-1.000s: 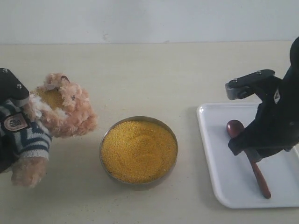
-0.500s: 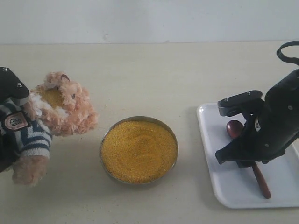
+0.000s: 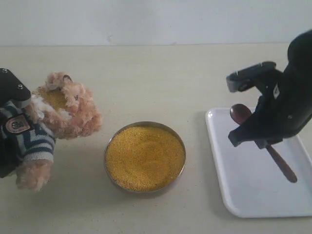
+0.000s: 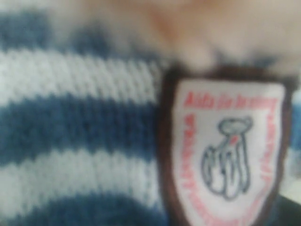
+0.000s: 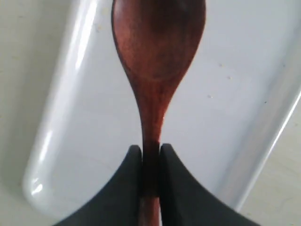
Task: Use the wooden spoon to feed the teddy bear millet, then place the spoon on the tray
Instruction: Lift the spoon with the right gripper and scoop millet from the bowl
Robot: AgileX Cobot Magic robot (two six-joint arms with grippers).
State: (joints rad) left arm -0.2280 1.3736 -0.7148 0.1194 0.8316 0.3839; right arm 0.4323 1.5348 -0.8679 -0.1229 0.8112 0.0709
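R gripper [image 5: 150, 159]: pressed together on neck of wooden spoon [image 3: 282, 164], fingers [image 5: 123, 188] either side of handle, just behind oval end.
Spoon: held slanted over tray [image 3: 248, 187], oval end twd far rim, handle tip twd near-right; contact w/ tray can't be told.
L gripper [image 3: 12, 127]: clamped on teddy bear [image 3: 66, 111] torso at left edge; only striped shirt + badge [image 4: 225, 155] seen in wrist view, blurred.
Bear: tilted, face turned twd metal bowl [image 3: 145, 124], yellow patch on muzzle.
Millet [image 3: 145, 157]: filled into metal bowl, mid table [image 3: 146, 73], between bear & tray, touched by neither gripper.
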